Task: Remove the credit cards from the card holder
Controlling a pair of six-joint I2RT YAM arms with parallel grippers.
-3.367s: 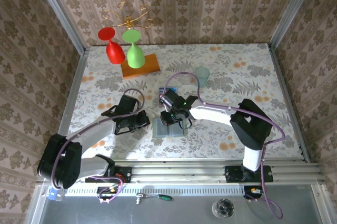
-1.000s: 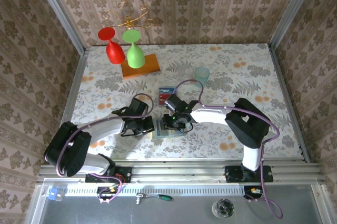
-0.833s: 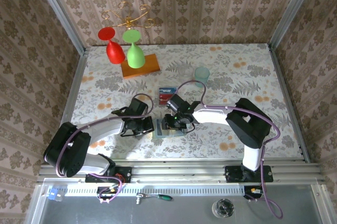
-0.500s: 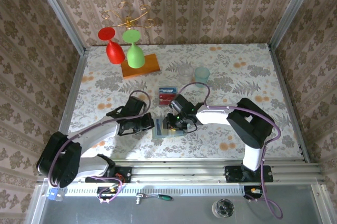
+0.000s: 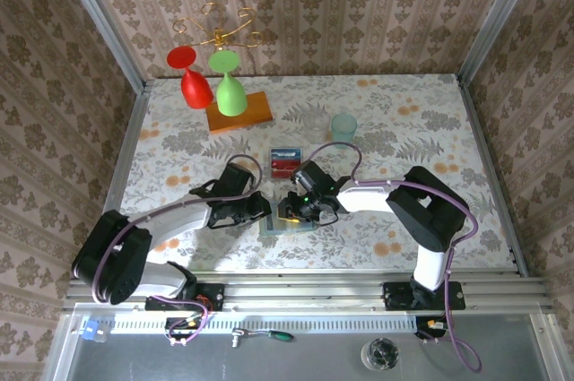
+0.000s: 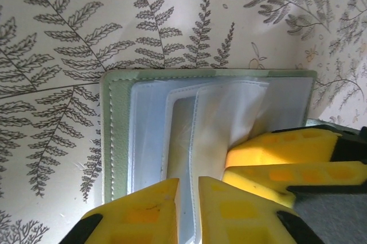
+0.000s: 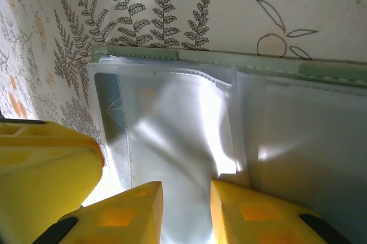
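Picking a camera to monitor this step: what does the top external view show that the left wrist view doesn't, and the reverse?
Top external adds the credit cards lying beyond the card holder, the teal cup, the orange board and both whole arms. Left wrist adds the holder's stitched green edge and clear pockets close up, and the left gripper with a narrow gap between its jaws. Shared: the open card holder, with the right gripper and the left one over it.

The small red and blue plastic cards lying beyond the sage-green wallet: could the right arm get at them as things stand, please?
Probably yes. The cards lie flat on the table just beyond the right gripper, which is at the wallet, with nothing between them.
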